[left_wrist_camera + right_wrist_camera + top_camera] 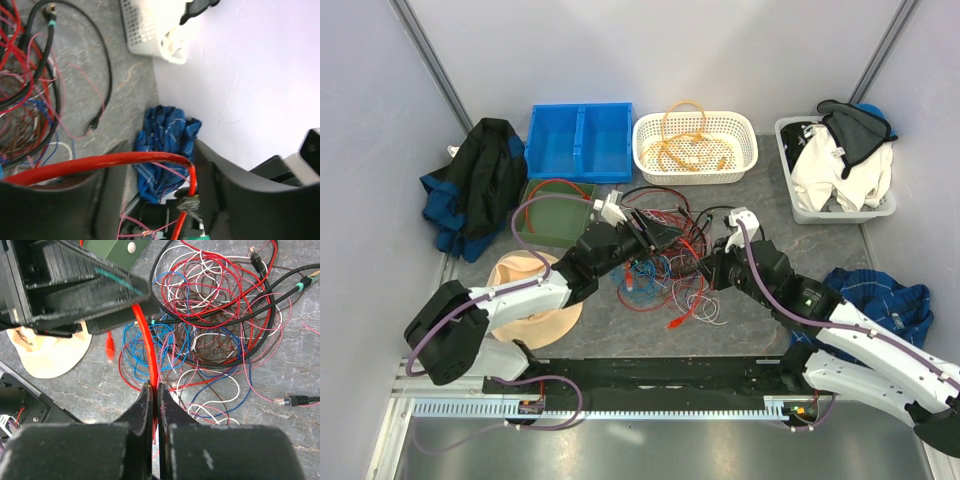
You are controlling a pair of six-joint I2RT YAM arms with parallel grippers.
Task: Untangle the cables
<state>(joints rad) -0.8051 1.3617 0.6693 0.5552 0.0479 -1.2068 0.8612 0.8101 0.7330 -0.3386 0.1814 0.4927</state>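
Two grippers shared one thick red cable (145, 340): the right gripper (155, 388) clenched it, while the left gripper (663, 232) stood unclenched around it. Pulling could cinch the tangle of thin multicoloured wires (210, 315) just ahead of the right gripper. Beyond both, a white perforated basket (695, 178) held an orange-yellow coil (672, 152).

At the rear of the grey marbled counter (760, 320) stand, from left to right, a blue two-compartment bin (580, 107), a white perforated basket (745, 150) and a grey bin (840, 213) holding a white cloth (825, 170) and a black cloth (855, 130). A dark jacket (475, 185) lies heaped at the left wall, with a green tray (545, 232) just beside it and a tan hat (535, 300) nearer the front edge. A blue plaid cloth (880, 295) lies crumpled at the right side
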